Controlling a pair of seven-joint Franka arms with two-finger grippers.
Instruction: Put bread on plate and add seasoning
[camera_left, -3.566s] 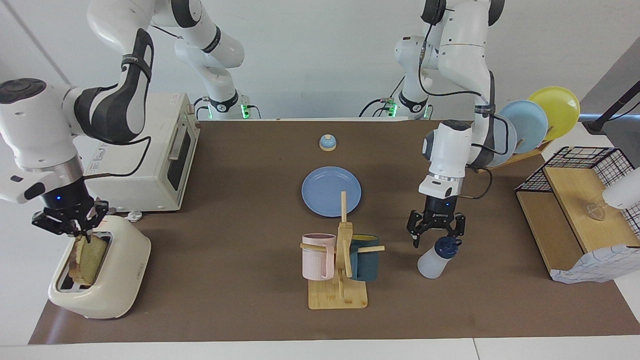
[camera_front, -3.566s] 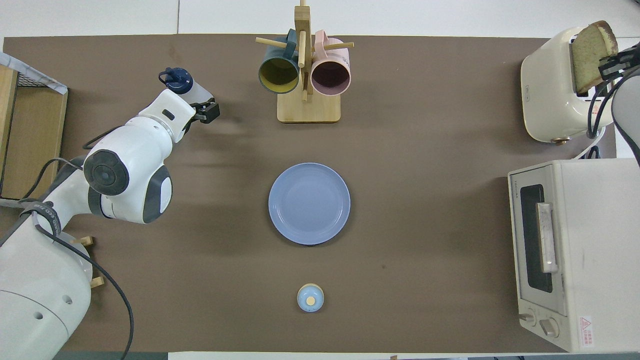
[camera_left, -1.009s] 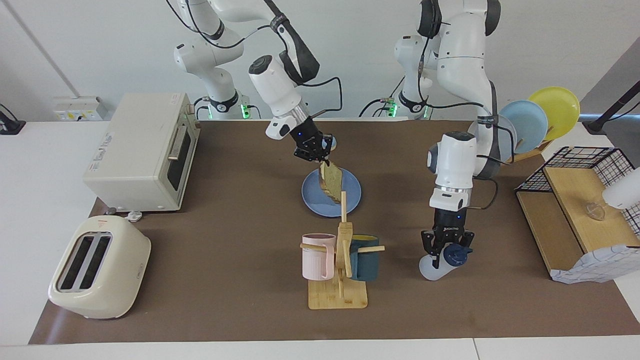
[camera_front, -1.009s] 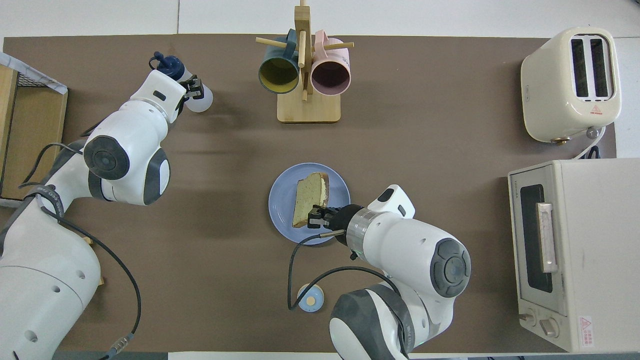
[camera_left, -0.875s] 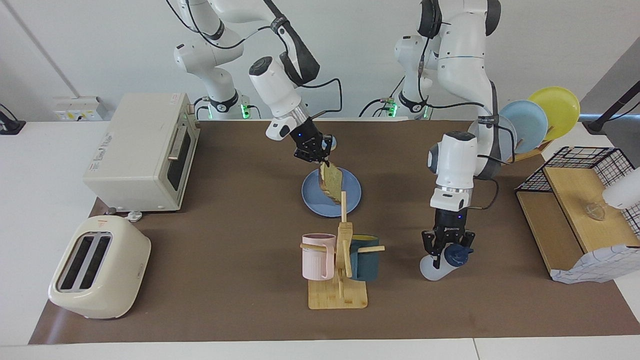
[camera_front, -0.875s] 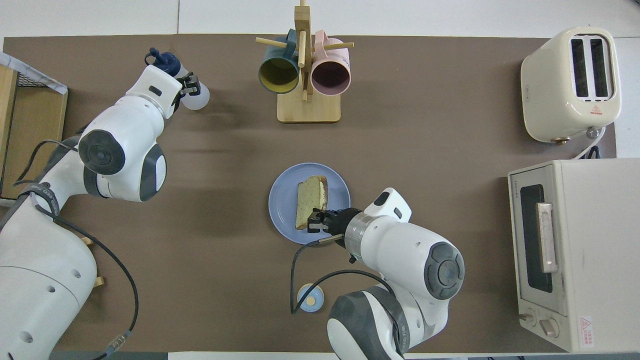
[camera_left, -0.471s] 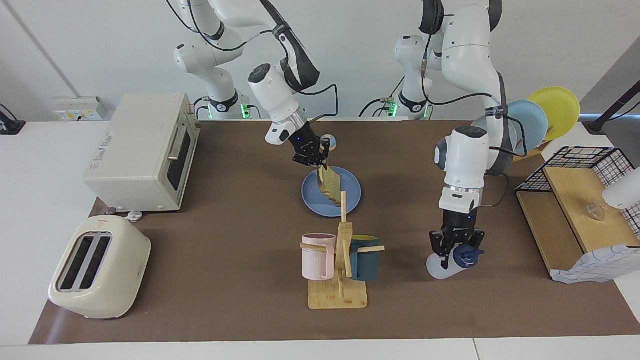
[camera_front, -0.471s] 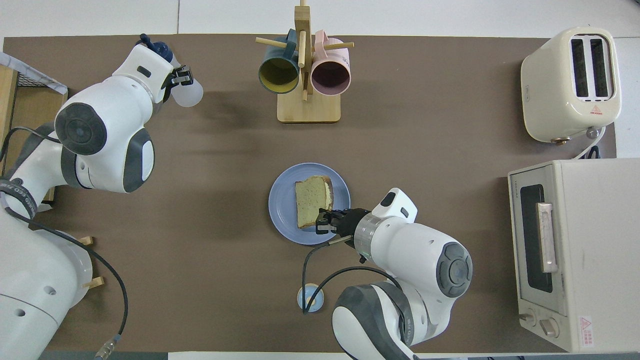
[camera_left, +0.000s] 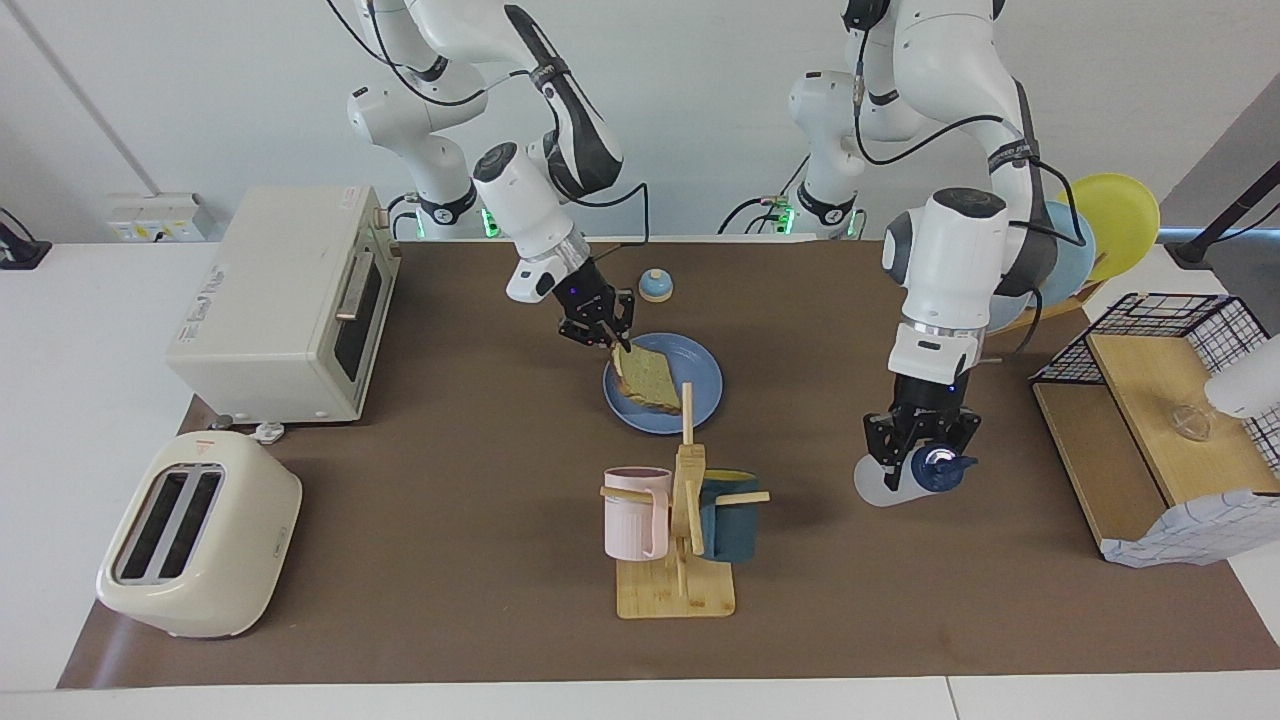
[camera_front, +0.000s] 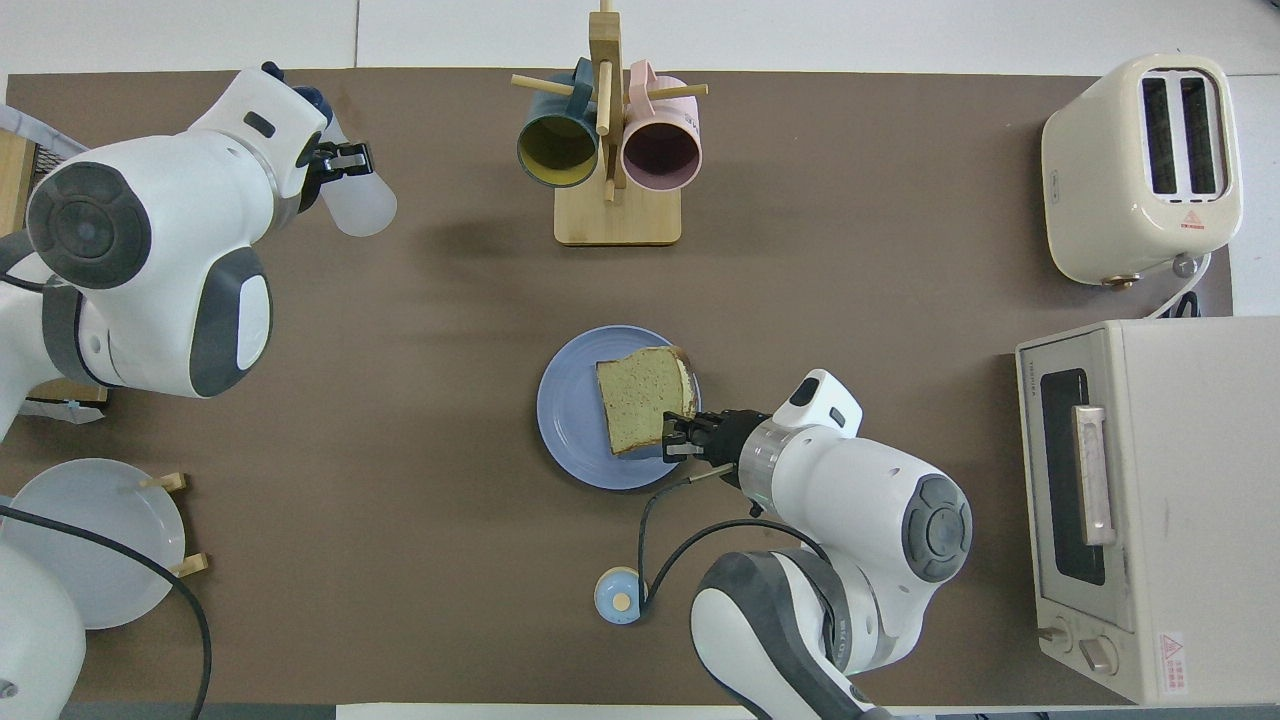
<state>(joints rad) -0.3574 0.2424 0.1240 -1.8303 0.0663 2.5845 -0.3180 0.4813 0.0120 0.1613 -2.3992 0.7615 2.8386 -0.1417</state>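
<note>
The bread (camera_left: 648, 378) is seen lying on the plate (camera_left: 700, 392), tilted, with its corner toward the right arm's end of the table pinched in the right gripper (camera_left: 600, 334), whose fingers are closed narrowly on the crust. In the overhead view that gripper (camera_front: 680, 437) sits at about four o'clock on the plate (camera_front: 570, 415), at the bread's (camera_front: 645, 398) edge.

The seasoning bottle (camera_left: 905, 479) is held off the table by the left gripper (camera_left: 922, 448), clamped just below its dark cap, and is tilted with the cap toward the left arm's end of the table. In the overhead view the bottle (camera_front: 355, 205) is seen at about ten o'clock from the plate, well apart from it.

A mug stand (camera_front: 616, 214) is seen at twelve o'clock from the plate, and a small bell (camera_front: 620, 596) at six o'clock.
</note>
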